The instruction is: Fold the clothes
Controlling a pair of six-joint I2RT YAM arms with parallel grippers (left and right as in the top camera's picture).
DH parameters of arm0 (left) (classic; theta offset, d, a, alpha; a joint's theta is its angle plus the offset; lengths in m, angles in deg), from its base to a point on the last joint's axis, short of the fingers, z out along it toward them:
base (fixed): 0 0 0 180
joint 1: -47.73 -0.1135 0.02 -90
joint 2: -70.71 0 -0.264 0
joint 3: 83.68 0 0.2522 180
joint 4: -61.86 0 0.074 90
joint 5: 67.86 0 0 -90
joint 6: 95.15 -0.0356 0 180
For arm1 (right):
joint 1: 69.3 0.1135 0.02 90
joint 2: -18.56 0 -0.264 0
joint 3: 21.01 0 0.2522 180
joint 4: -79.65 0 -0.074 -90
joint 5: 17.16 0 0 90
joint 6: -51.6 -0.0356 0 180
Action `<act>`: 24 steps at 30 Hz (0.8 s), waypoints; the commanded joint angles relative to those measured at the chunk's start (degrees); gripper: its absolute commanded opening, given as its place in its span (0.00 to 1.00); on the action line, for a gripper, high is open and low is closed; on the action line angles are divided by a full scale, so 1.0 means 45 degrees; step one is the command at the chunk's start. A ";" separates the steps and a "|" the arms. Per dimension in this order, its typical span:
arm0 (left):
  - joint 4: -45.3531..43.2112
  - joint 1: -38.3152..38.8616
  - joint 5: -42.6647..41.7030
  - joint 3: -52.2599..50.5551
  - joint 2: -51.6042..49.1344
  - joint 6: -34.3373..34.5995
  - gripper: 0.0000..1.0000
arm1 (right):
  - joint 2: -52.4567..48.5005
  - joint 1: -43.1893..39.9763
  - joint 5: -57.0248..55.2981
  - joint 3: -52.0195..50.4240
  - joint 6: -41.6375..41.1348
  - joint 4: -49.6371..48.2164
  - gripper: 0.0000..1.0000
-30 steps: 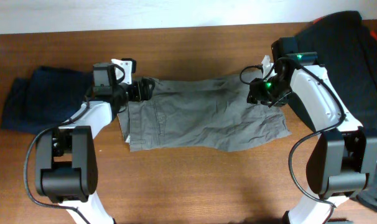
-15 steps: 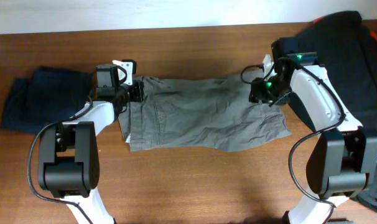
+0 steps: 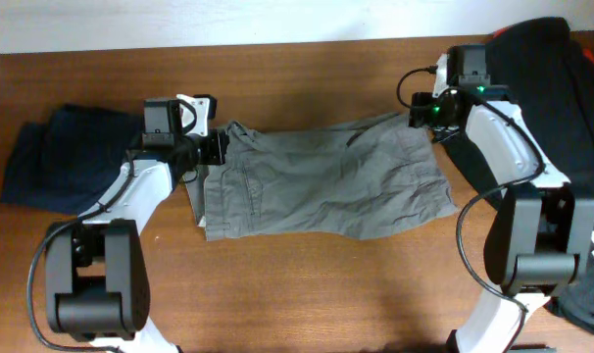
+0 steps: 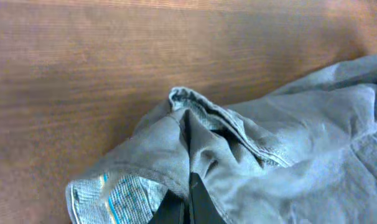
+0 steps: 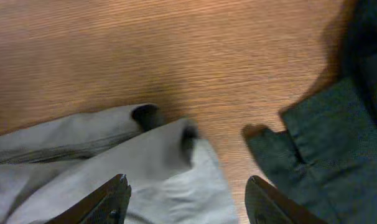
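1. Holding the grey shorts flat on the desk, my left tool looks pinched on a waistband corner. My right tool hangs spread above the opposite corner.
2. Soft, light cotton will sag, so I'd grip corners and hems.
3. Open desk lies behind both tools. A black garment crowds just right of the right tool, and a navy piece lies left of the left tool.

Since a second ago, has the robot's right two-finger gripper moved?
Yes. In the overhead view the right gripper has shifted towards the far edge of the brown wooden table, closer to the black clothes pile.
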 commanded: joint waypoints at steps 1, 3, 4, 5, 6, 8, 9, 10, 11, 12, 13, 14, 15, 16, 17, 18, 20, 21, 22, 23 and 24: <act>0.0554 -0.0034 0.0034 0.0078 0.0291 -0.0053 0.01 | -0.0321 -0.0029 -0.0219 -0.0010 0.0039 -0.0112 0.64; 0.0617 -0.0034 0.0418 0.0078 0.0291 -0.0058 0.01 | -0.0398 -0.0005 -0.0058 -0.0010 0.0044 -0.0131 0.64; 0.0593 -0.0034 0.0719 0.0078 0.0291 -0.0053 0.02 | -0.0423 -0.0005 0.0005 -0.0010 0.0044 -0.0131 0.64; 0.0505 -0.0034 0.1059 0.0078 0.0291 -0.0058 0.03 | -0.0471 -0.0005 0.0019 -0.0010 0.0039 -0.0131 0.64; 0.0345 -0.0034 0.1481 0.0078 0.0291 -0.0058 0.12 | -0.0481 -0.0005 0.0015 -0.0010 0.0044 -0.0131 0.64; 0.0015 -0.0034 0.2132 0.0078 0.0291 -0.0053 0.54 | -0.0481 -0.0005 0.0015 -0.0010 0.0044 -0.0131 0.64; -0.0146 -0.0034 0.2317 0.0078 0.0291 -0.0053 0.74 | -0.0481 -0.0005 0.0019 -0.0010 0.0044 -0.0131 0.64; -0.0418 -0.0034 0.2477 0.0078 0.0291 -0.0053 0.93 | -0.0481 -0.0005 0.0015 -0.0010 0.0044 -0.0121 0.64; -0.0656 -0.0034 0.2516 0.0078 0.0291 -0.0058 0.99 | -0.0481 -0.0005 0.0019 -0.0010 0.0044 -0.0102 0.64; -0.0996 -0.0034 0.2608 0.0078 0.0291 -0.0053 0.99 | -0.0481 -0.0005 0.0015 -0.0010 0.0044 -0.0087 0.64; -0.1394 -0.0034 0.2788 0.0078 0.0291 -0.0058 0.99 | -0.0481 -0.0005 0.0015 -0.0010 0.0044 -0.0073 0.64; -0.1622 -0.0034 0.2841 0.0078 0.0291 -0.0068 0.99 | -0.0481 -0.0005 0.0015 -0.0010 0.0044 -0.0068 0.64; -0.1972 -0.0034 0.2696 0.0078 0.0291 -0.0840 0.99 | -0.0481 -0.0005 0.0015 -0.0010 0.0044 -0.0039 0.64; -0.1865 -0.0034 0.2191 0.0087 0.0291 -0.2045 0.99 | -0.0481 -0.0005 0.0019 -0.0010 0.0044 -0.0024 0.64; -0.1525 -0.0039 0.1583 0.0136 0.0291 -0.3016 0.99 | -0.0481 -0.0005 0.0015 -0.0010 0.0044 0.0005 0.64; -0.1093 -0.0092 0.1146 0.0233 0.0291 -0.3735 0.99 | -0.0481 -0.0005 0.0015 -0.0010 0.0044 0.0024 0.64; 0.0199 -0.0350 0.0228 0.0675 0.0287 -0.5226 0.99 | -0.0481 -0.0005 0.0010 -0.0010 0.0044 0.0068 0.64; 0.0840 -0.0583 -0.0151 0.1035 0.0262 -0.5901 0.99 | -0.0481 -0.0005 0.0015 -0.0010 0.0044 0.0073 0.64; 0.1331 -0.0763 -0.0325 0.1350 0.0233 -0.6339 0.99 | -0.0481 -0.0005 0.0015 -0.0010 0.0044 0.0078 0.64; 0.1817 -0.0952 -0.0330 0.1719 0.0175 -0.6649 0.99 | -0.0481 0.0000 0.0019 -0.0010 0.0039 0.0078 0.64; 0.2511 -0.1243 -0.0340 0.2356 0.0044 -0.6970 0.99 | -0.0481 0.0000 0.0058 -0.0010 0.0039 0.0107 0.64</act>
